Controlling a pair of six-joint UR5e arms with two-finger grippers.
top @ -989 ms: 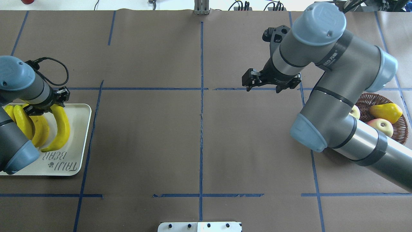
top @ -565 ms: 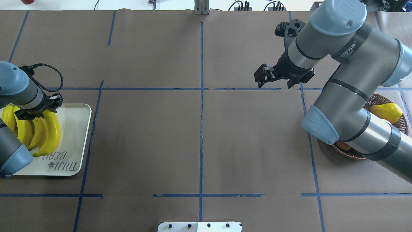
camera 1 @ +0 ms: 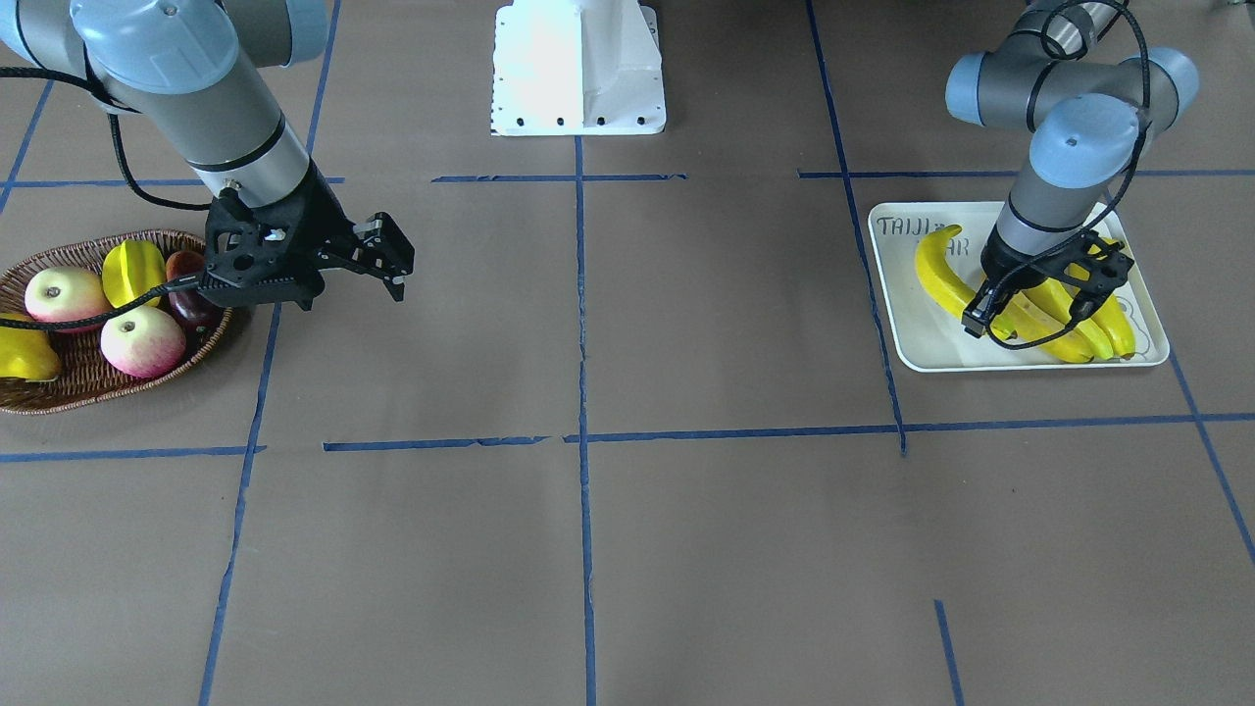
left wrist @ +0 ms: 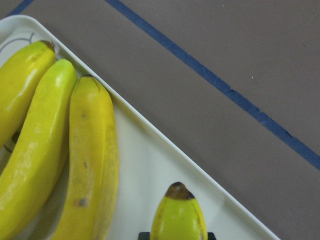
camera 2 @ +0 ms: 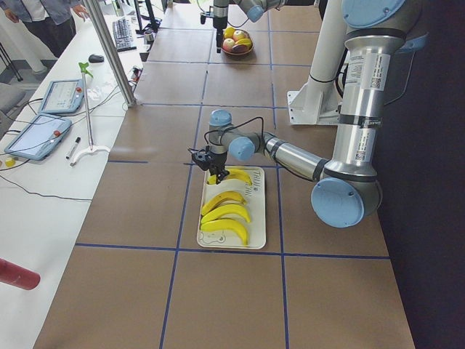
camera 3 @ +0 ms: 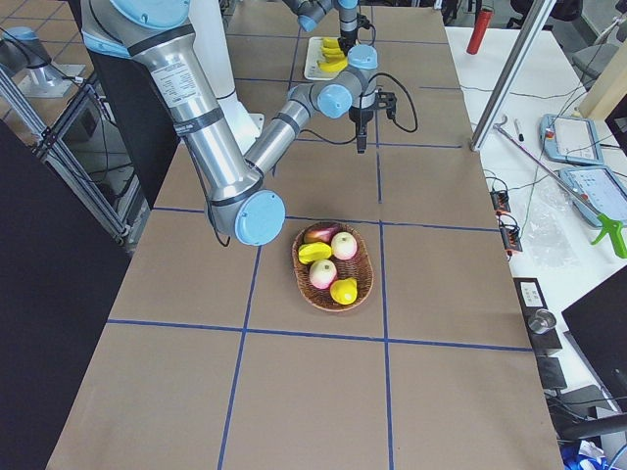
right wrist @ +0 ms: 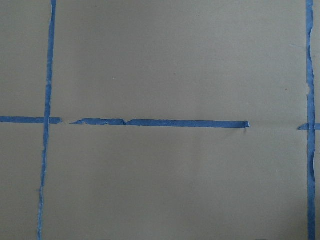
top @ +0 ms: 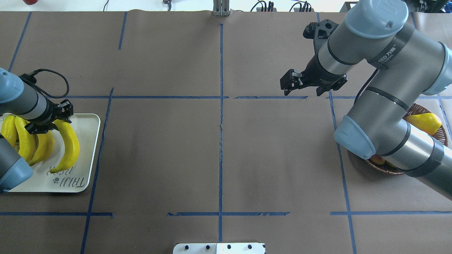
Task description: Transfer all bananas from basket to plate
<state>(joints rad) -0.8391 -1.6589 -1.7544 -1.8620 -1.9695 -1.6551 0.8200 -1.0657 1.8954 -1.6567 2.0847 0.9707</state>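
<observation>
The left pincer point(top: 52, 120) holds the fourth banana point(top: 67, 146) to the right, away from the three bananas point(top: 26, 141) lying side by side on the plate point(top: 90, 148) at the tabletop's point(top: 219, 158) left end. The pincer grips this banana at its far end. The banana's near tip lies over the plate's lettering. The right pincer point(top: 301, 92) hovers empty above the tabletop, jaws spread wide, left of the basket point(camera 1: 88, 390). The basket holds apples point(camera 1: 142, 340) and a starfruit point(camera 1: 134, 272).

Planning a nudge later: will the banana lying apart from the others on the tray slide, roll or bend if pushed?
Likely stiff: the banana holds an even curve. That curved shape should resist rolling. On the smooth tray it would probably slide or pivot.
</observation>
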